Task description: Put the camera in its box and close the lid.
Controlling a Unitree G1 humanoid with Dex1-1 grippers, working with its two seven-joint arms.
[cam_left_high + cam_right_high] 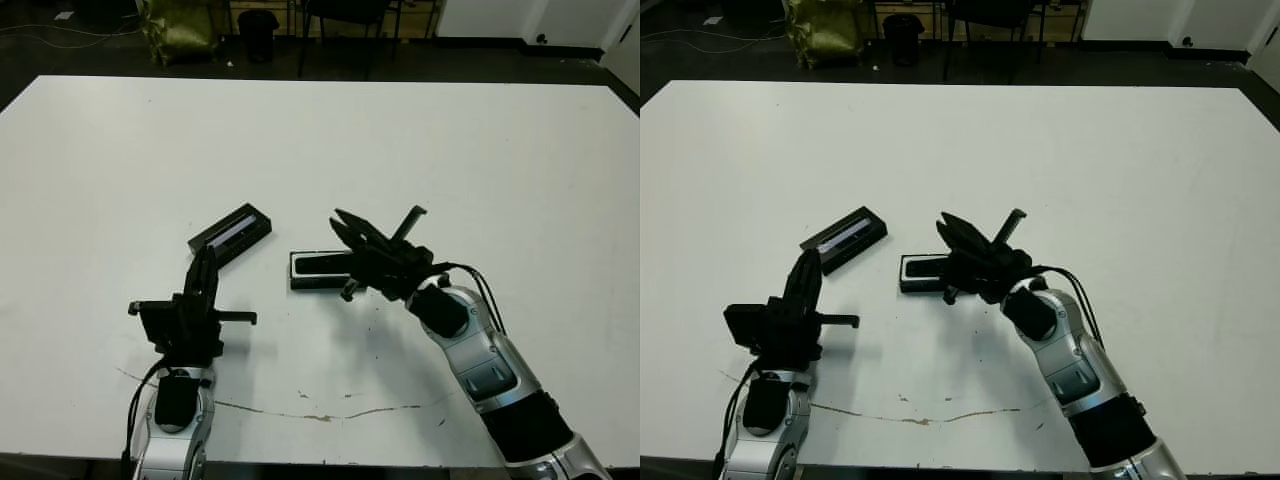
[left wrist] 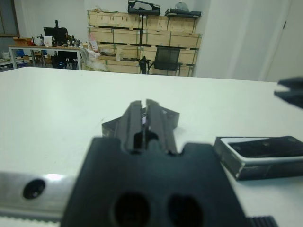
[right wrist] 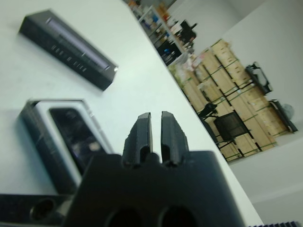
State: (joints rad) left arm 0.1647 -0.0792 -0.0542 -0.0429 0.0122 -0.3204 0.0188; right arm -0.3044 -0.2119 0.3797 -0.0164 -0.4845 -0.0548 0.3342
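From my right wrist view I see the camera [image 3: 75,137] lying inside the box [image 3: 45,137], which the head views half hide behind the right tool [image 1: 345,228]. That tool hovers just over the box's right end, fingers nearly together, holding nothing. The lid [image 1: 232,232] lies on the surface [image 1: 400,140] at ten o'clock of the box. The left tool [image 1: 205,262], pinched shut and empty, points at the lid.

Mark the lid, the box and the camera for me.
lid [image 1: 232,233], left eye view, on its pale window strip.
box [image 2: 258,167], left wrist view, on its near side wall.
camera [image 3: 75,138], right wrist view, on its glossy dark face, lying inside the box.
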